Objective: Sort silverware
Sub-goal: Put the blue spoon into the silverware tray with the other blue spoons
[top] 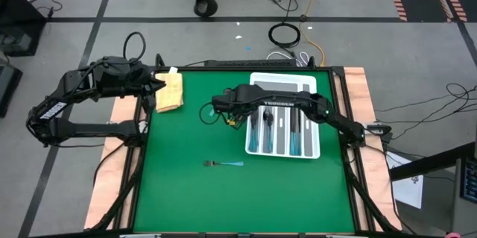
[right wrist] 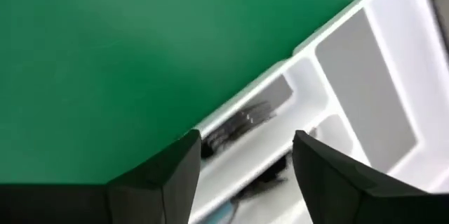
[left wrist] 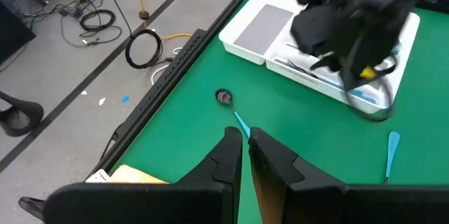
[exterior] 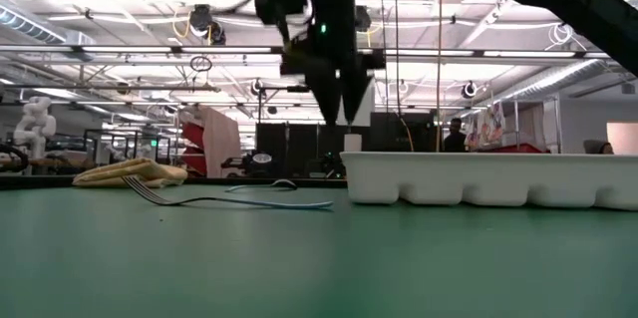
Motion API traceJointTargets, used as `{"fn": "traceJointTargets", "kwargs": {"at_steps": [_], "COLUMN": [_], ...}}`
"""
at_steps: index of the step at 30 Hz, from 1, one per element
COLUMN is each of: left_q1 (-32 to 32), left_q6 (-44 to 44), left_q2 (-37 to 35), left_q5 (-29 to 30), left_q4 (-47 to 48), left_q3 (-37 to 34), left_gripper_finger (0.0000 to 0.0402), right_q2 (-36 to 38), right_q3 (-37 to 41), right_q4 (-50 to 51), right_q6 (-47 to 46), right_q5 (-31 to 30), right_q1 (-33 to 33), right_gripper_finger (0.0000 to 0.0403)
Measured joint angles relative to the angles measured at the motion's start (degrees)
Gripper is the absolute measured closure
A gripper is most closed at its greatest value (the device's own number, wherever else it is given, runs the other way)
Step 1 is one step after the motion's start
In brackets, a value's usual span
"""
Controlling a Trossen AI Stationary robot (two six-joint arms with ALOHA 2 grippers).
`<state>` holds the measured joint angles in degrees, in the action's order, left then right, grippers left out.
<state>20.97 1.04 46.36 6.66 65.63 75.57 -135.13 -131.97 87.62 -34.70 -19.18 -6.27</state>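
- Bench [top: 186, 193] with a green top carries everything; it has a pale wooden border on its left and right sides.
- Right arm reaches from the bench's right edge across the white organiser tray [top: 311, 151]. Its gripper, the right gripper [right wrist: 245, 155], hangs above the tray's left edge, jaws spread with nothing between them; in the low view its fingers point down just over the tray's wall.
- Left arm waits at the bench's far left corner; the left gripper [left wrist: 245, 147] sits over the yellow cloth [top: 170, 91], jaws nearly pressed together, holding nothing.
- Tray stands toward the far right of the bench. Several pieces of silverware [top: 276, 130] with blue handles lie lengthwise in its slots; the wide far compartment shows only its grey floor.
- Fork [top: 223, 163] lies alone on the green near the bench's middle, in front of the tray's near left corner, tines toward the left edge.
- Spoon [left wrist: 226, 99] lies on the green between cloth and tray, near the far edge.
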Motion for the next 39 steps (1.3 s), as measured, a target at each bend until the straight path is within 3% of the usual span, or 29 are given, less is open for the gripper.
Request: {"fn": "traceJointTargets", "kwargs": {"at_steps": [6,12,16,21,27,33,39], "left_q1": [0.00,0.94,2.94,3.25,3.41,3.76,3.93], "left_q6": [-1.13,2.99,2.97,2.25,-2.84,-0.14,3.01], "left_q2": [0.01,2.70,7.51,19.47,36.71,51.10,60.94], "left_q5": [1.06,17.51,10.31,9.73,5.65,5.29,5.28], "left_q4": [0.31,-1.56,-9.42,-23.16,-33.56,-33.00,-32.59], "left_q3": [0.00,-5.23,-13.72,-20.01,-17.99,-9.25,-0.58], "left_gripper_finger": [0.0366,0.0366,0.0361,0.0341,0.0304,0.0268,0.0257], "right_q2": [2.69,7.85,15.73,27.84,39.96,47.45,49.96], "right_q3": [-2.51,-2.76,-2.82,-2.85,-2.89,-2.89,-2.89], "right_q4": [-0.40,2.60,2.37,2.34,2.40,2.40,2.40], "right_q6": [6.33,7.88,8.90,6.01,2.43,2.37,5.05], "right_q5": [-1.76,-2.68,-5.35,-6.94,-10.24,-14.06,-15.34], "right_q1": [2.01,1.03,1.13,1.04,1.66,2.63,2.63], "right_gripper_finger": [0.0203,0.0214,0.0222,0.0229,0.0229,0.0229,0.0229]}}
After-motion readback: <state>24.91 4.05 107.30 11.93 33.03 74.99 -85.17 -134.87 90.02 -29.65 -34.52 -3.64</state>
